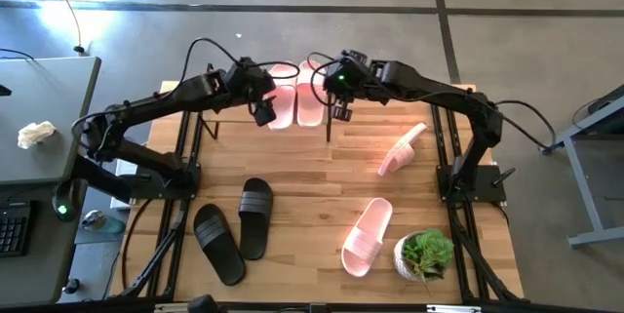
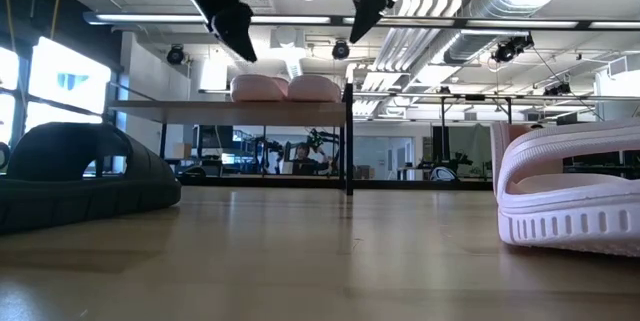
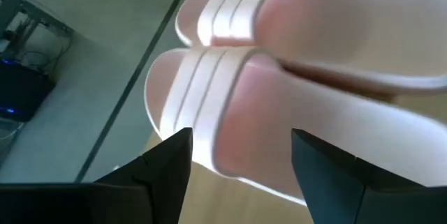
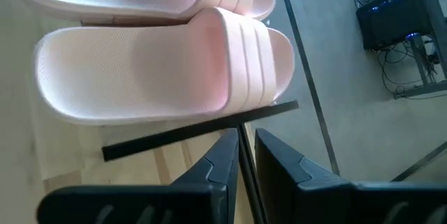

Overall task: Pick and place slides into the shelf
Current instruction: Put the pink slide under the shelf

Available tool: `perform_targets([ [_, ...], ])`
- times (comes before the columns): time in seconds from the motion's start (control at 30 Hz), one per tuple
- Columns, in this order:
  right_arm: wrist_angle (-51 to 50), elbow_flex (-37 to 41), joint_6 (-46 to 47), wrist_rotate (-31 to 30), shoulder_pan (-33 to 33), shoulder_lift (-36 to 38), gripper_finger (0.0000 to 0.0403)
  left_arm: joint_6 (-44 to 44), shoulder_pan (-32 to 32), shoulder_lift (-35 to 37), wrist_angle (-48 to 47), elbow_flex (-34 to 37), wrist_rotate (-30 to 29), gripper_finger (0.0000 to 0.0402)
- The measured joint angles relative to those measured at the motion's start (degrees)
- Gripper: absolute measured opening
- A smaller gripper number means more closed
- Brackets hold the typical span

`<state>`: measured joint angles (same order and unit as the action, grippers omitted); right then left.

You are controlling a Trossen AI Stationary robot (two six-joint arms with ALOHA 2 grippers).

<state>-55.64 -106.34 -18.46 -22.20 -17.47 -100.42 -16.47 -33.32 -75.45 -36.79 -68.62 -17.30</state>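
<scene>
Two pale pink slides (image 1: pixel 283 108) (image 1: pixel 310 104) lie side by side, soles down, on the shelf (image 2: pixel 180 105) at the table's far middle. My left gripper (image 3: pixel 241 161) hovers open over the left one's strap, fingers on either side and clear of it. My right gripper (image 4: pixel 246 155) is shut above the shelf's right edge (image 4: pixel 202 130), beside the right slide (image 4: pixel 160 70), holding nothing. Two more pink slides (image 1: pixel 402 149) (image 1: pixel 367 237) lie on the table's right half. Two black slides (image 1: pixel 255 217) (image 1: pixel 216 243) lie near the front left.
A potted green plant (image 1: pixel 424 254) stands at the near right corner. The shelf's thin black leg (image 2: pixel 348 141) stands below my right gripper. Bare wooden tabletop (image 1: pixel 322 176) lies between the shelf and the loose slides.
</scene>
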Motion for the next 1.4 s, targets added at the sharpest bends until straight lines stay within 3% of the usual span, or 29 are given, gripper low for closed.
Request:
perform_targets([
  [0.17, -6.09, 0.0, 5.21, 2.73, 0.41, 5.62, 0.0039, 4.62, 5.24, 1.6, -0.73, 0.0, 0.38, 0.0227],
  [0.43, -24.55, 0.0, 22.4, 24.13, 0.41, 15.97, 0.0039, 11.06, 15.46, 2.04, -0.64, -0.02, 3.49, 0.0227],
  [0.63, -33.65, 2.22, 31.64, 28.51, 0.67, 20.31, 0.0039, 14.9, 22.06, 2.04, -0.01, -0.02, 6.36, 0.0227],
  [0.7, -32.86, 5.78, 33.88, 33.22, 0.7, 22.35, 0.0039, 16.2, 23.87, 2.04, 0.52, -0.02, 8.27, 0.0227],
  [0.9, -16.79, 24.41, 44.49, 52.84, 4.54, 29.82, 0.0039, 20.33, 28.23, 2.02, 0.82, -0.02, 14.11, 0.0227],
  [1.0, -5.21, 33.9, 52.61, 58.93, 8.44, 32.06, 0.0039, 21.49, 29.97, 2.02, 0.82, -0.02, 14.25, 0.0227],
  [1.4, 29.35, 60.62, 70.84, 60.4, 22.51, 32.15, 0.0039, 23.83, 31.45, 2.0, 0.86, -0.02, 14.25, 0.0227],
])
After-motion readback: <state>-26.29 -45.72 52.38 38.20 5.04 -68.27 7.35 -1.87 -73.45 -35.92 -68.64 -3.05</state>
